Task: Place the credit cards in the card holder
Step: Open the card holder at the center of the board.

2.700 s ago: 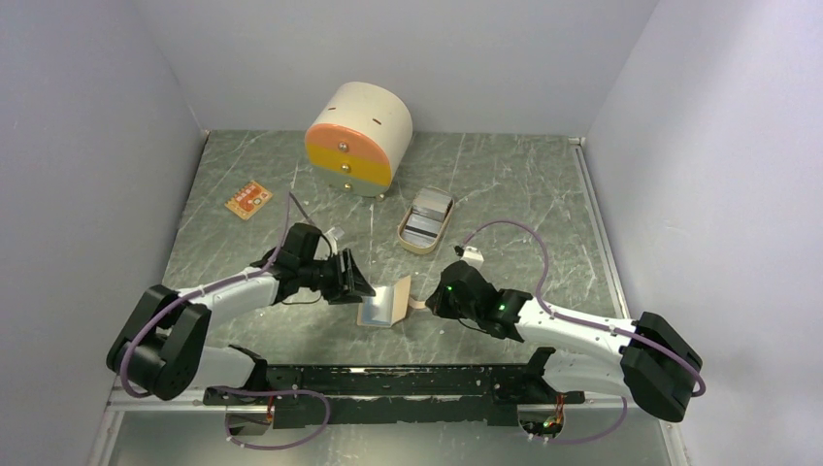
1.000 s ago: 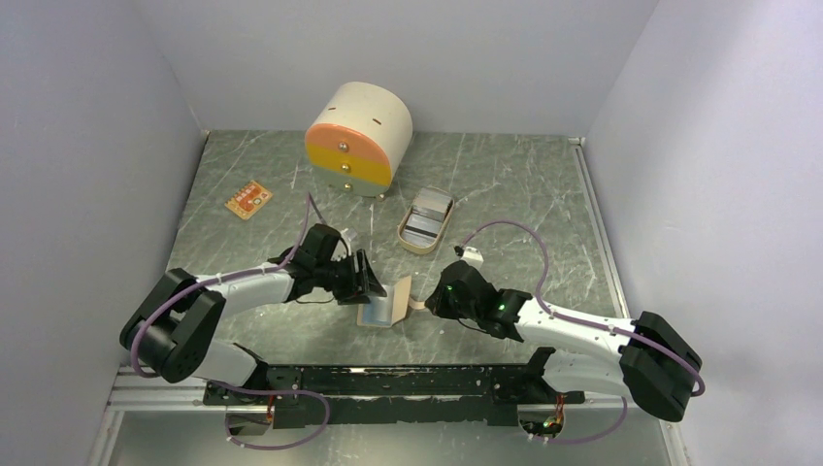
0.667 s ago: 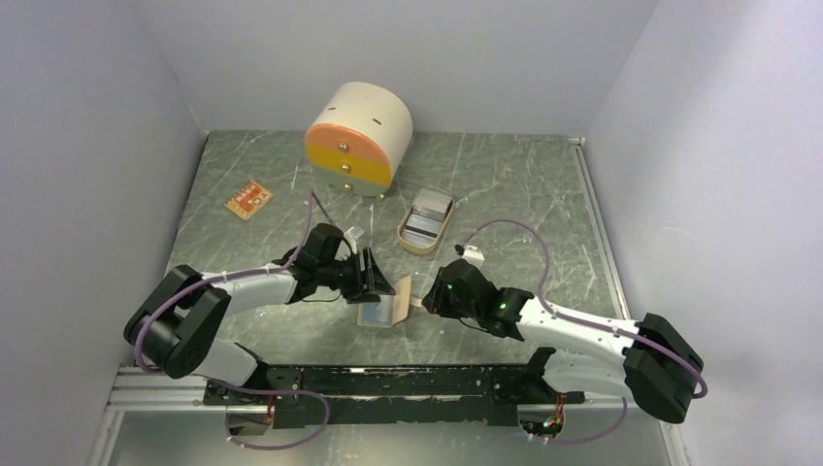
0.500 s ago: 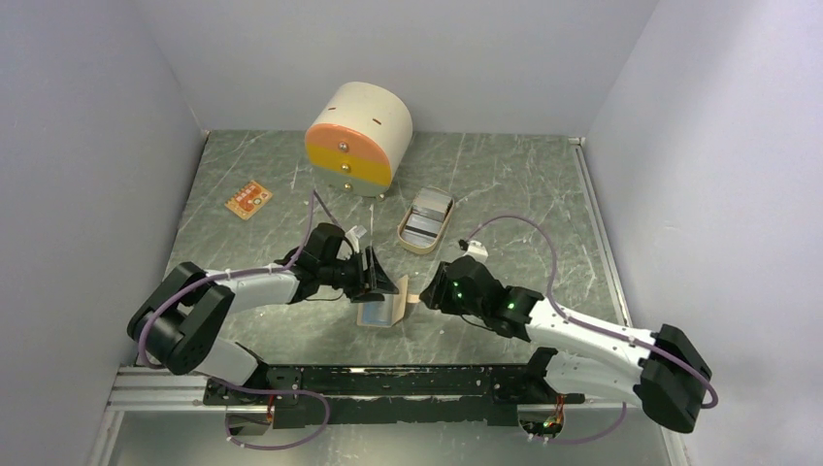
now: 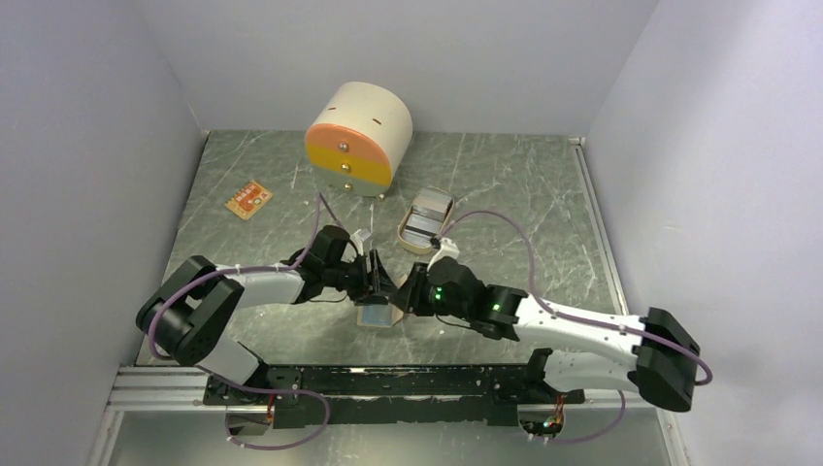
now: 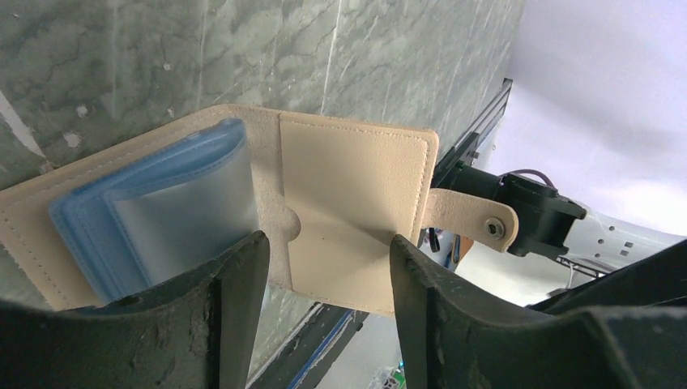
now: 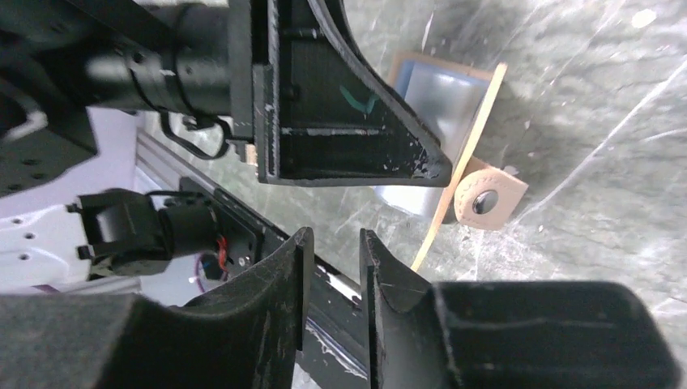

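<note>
Over the card holder (image 6: 352,203) my left pincer (image 6: 324,243) hangs with its two black fingers (image 6: 235,300) well apart, nothing caught between them. From my left wrist, the holder lies spread open on the green marbled table (image 5: 505,184). Its tan inner pocket sits in the gap between my fingers, and a stack of clear blue sleeves (image 6: 162,203) lies on the other half. The snap tab (image 6: 478,219) sticks out past the pocket's edge.

My right pincer (image 7: 334,237) sits just beside the holder on the opposite side. Its fingers are drawn close, with a narrow slit between them that holds nothing. From that wrist, the holder (image 7: 441,97) lies partly under my left finger, one flap tilted up and the tab (image 7: 486,198) lying on the table.

From above, my two pincers (image 5: 377,280) (image 5: 408,291) meet at the holder (image 5: 374,316). Beyond the holder and slightly right stands a beige oval tray (image 5: 402,238) with grey cards (image 5: 424,225) in it. Farther back stands a round cream drawer box (image 5: 357,136) with an orange-yellow front. An orange card (image 5: 248,199) lies well apart from the holder, to its far left.
</note>
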`<act>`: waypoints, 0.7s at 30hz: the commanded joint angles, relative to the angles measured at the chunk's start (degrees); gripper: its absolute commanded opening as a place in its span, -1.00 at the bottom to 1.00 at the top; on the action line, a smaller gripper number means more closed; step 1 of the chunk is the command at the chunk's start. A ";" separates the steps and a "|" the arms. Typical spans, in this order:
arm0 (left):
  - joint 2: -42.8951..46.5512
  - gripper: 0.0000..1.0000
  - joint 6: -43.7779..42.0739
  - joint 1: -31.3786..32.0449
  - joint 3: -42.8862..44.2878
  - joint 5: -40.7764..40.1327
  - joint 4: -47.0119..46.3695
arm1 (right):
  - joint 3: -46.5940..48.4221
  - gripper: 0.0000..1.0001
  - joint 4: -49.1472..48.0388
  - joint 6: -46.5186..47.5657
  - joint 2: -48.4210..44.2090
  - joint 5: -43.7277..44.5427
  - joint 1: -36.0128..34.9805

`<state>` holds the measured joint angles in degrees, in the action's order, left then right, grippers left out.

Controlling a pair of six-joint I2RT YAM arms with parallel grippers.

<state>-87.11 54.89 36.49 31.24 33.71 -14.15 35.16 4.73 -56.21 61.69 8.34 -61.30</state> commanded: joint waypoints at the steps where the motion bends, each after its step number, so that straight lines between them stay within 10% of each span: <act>1: 0.89 0.22 -0.31 0.34 1.98 0.01 0.47 | 2.29 -0.39 -5.17 -0.83 5.34 -0.19 -2.98; 21: 13.24 0.18 -8.53 -11.40 2.48 -8.95 23.59 | -4.04 -0.46 -3.85 -1.54 14.09 8.31 -1.76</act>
<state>-75.79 49.84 25.67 35.68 27.33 4.40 34.22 2.28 -56.53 74.87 15.05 -64.23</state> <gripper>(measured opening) 0.598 0.272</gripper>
